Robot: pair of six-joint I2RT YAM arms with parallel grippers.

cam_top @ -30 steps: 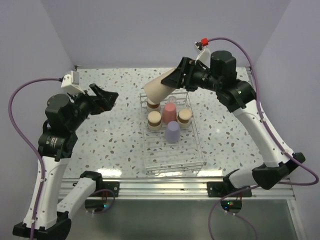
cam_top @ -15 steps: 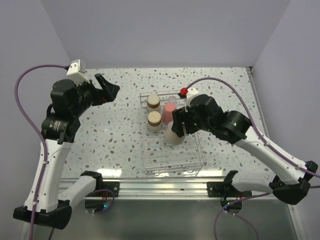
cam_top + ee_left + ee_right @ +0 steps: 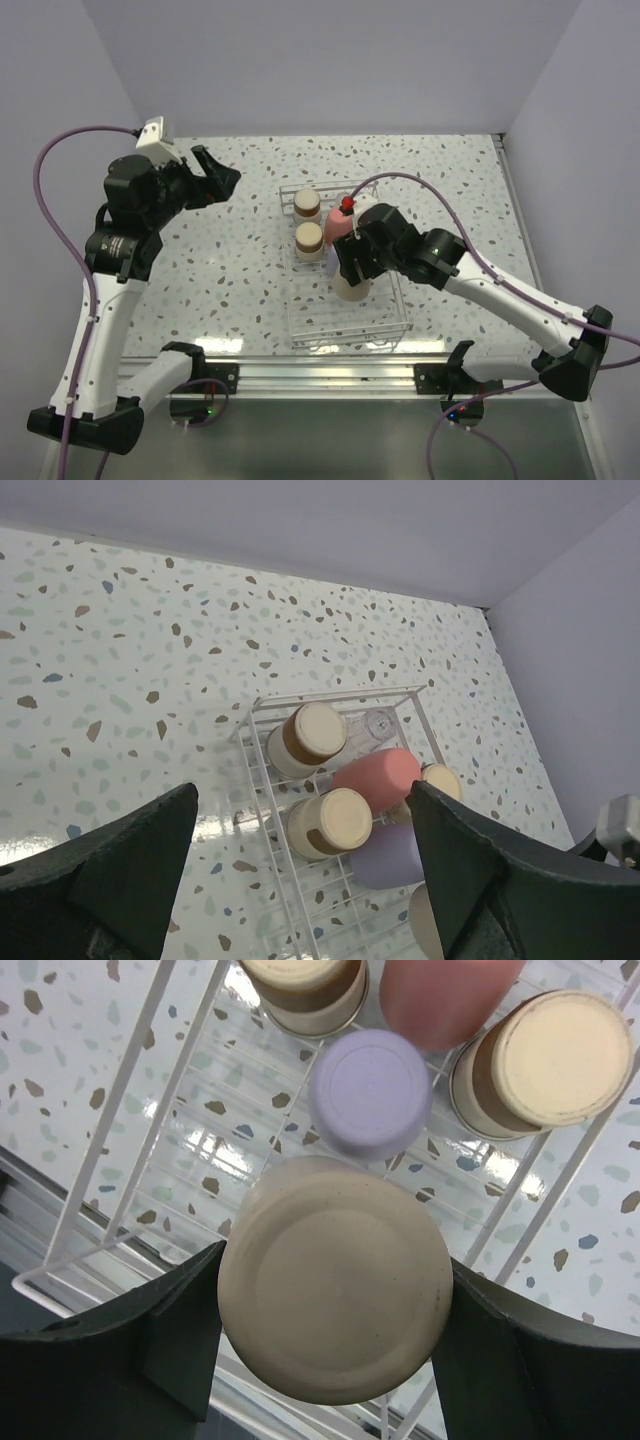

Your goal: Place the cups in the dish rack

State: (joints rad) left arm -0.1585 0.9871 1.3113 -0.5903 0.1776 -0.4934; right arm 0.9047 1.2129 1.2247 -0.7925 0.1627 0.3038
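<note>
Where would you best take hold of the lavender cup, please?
I would pinch the lavender cup across its sides just below the upturned base, coming straight down: it stands mouth down in the dish rack, with the coral-red cup close beside it.

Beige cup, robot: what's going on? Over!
Right gripper shut on beige cup, base up, over rack. Left gripper open, empty, off left. Lavender cup close beside it.

Left wrist view: beige cup cropped by the bottom edge.
</note>
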